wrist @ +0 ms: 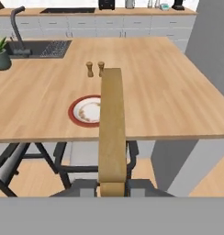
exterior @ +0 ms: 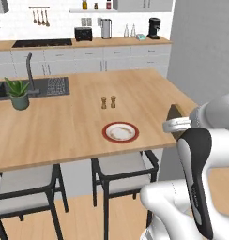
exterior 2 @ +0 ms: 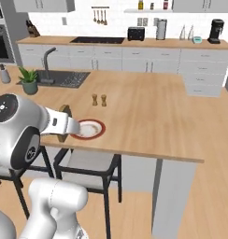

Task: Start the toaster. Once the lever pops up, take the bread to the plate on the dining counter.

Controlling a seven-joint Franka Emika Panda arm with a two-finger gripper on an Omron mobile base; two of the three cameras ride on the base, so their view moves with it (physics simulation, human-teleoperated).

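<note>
the gripper [wrist: 112, 187] is clamped on the bread [wrist: 112, 124], held edge-on just off the near edge of the dining counter [wrist: 178, 92], short of the plate [wrist: 84, 111]. toast is light, stiff but brittle; pinching its crust edge gently seems safest.

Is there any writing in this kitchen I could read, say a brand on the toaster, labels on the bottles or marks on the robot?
No text can be read in these pictures.
toaster: small pale marks on its front, too small and blurred to read.
bottles on the wall shelf: labels too small to make out.
plate: brownish specks, not writing.
bread held in the shut gripper: plain, no marks.
</note>
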